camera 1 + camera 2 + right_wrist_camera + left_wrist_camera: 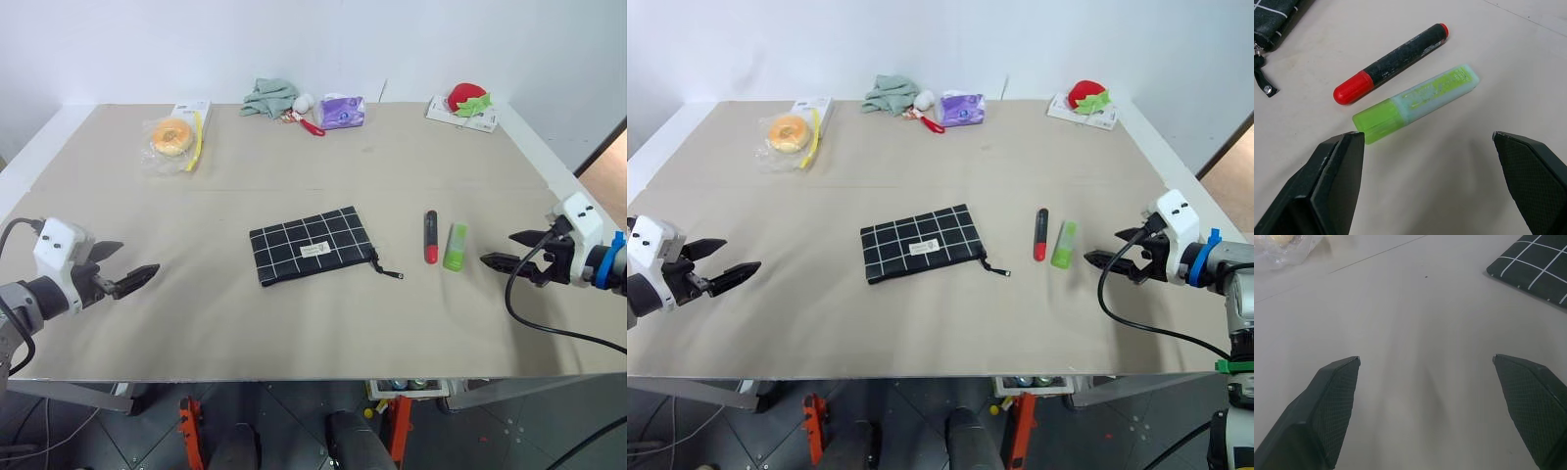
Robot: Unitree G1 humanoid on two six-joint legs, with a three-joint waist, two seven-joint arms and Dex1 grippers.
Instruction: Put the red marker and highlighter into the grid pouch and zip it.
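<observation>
The grid pouch (312, 245) lies flat mid-table, black with white lines, its zipper pull (389, 271) trailing to the right. To its right lie the red marker (430, 236), black with a red cap, and the light-green highlighter (456, 246), side by side. My right gripper (509, 248) hovers open just right of the highlighter, pointing at it; in the right wrist view the highlighter (1416, 104) and marker (1391, 63) lie ahead of its spread fingers. My left gripper (127, 264) is open at the table's left, well apart from the pouch (1535, 271).
Along the table's far edge sit a bagged bun (171, 139), a white box (193, 110), a green cloth (269, 97), a red-handled item (309, 124), a purple packet (342, 112) and a red-and-green toy on a card (468, 100). The front edge lies well clear of both grippers.
</observation>
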